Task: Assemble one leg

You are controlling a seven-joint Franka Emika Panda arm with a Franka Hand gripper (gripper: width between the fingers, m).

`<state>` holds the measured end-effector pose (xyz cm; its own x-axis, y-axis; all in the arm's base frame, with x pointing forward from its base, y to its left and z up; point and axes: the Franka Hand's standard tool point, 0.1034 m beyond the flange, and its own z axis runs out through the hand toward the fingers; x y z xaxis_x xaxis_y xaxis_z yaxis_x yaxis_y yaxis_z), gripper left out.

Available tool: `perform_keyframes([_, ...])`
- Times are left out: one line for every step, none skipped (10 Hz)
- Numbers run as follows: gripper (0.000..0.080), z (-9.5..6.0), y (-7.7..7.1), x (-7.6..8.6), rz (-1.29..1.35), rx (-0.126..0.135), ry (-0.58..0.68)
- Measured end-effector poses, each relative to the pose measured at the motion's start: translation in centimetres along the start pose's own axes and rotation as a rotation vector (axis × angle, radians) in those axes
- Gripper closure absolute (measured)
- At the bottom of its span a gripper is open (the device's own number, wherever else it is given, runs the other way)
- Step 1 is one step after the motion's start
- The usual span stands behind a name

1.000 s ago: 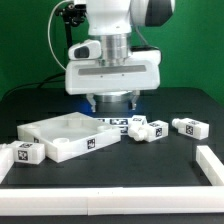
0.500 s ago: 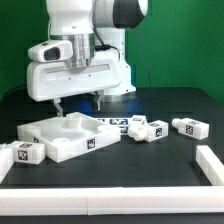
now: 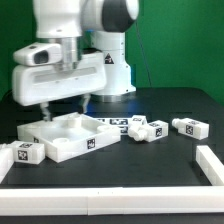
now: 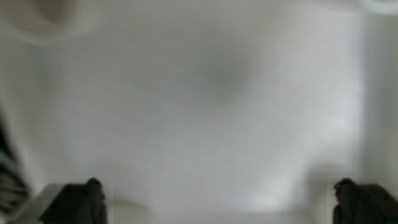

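Note:
The large white square panel (image 3: 72,137) lies at the exterior view's left. My gripper (image 3: 64,106) hangs open and empty just above its far left part. In the wrist view the gripper (image 4: 217,205) shows two dark fingertips (image 4: 80,200) far apart over a blurred white surface. One leg (image 3: 28,153), a small white block with marker tags, lies at the far left beside the panel. Three more legs lie to the panel's right (image 3: 137,123), (image 3: 155,130), (image 3: 190,127).
The marker board (image 3: 112,123) lies flat between the panel and the right-hand legs. A raised white border runs along the front (image 3: 100,205) and up the right side (image 3: 210,165). A green wall stands behind the arm.
My arm has swung toward the exterior view's left, from above the marker board and legs to above the panel. The gripper stays open. No part has moved.

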<state>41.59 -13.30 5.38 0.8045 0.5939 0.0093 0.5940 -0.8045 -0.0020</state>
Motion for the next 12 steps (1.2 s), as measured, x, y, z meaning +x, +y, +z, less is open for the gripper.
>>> perform_keyframes([0.0150,-0.1,2.4,-0.2,-0.024,-0.021,-0.001])
perform_keyframes([0.0150,0.4,3.5,-0.3,-0.039,-0.032,-0.007])
perform_keyframes([0.0150,0.8,3.9,-0.6,-0.053,-0.029,-0.013])
perform_keyframes([0.0150,0.8,3.9,-0.6,-0.048,-0.028,-0.012])
perform_keyframes([0.0150,0.8,3.8,-0.6,-0.049,-0.027,-0.013])
perform_keyframes([0.0150,1.1,3.8,-0.8,-0.047,-0.025,-0.016])
perform_keyframes([0.0150,2.0,3.8,-1.4,-0.040,-0.020,-0.027])
perform_keyframes([0.0150,2.8,3.9,-1.7,-0.037,-0.012,-0.038])
perform_keyframes([0.0150,3.2,3.7,-1.8,-0.038,-0.006,-0.044])
perform_keyframes([0.0150,3.7,3.6,-2.1,-0.036,0.001,-0.051])
perform_keyframes([0.0150,3.7,3.6,-2.1,-0.037,0.001,-0.051])
perform_keyframes([0.0261,3.7,3.6,-2.1,-0.037,0.001,-0.051])
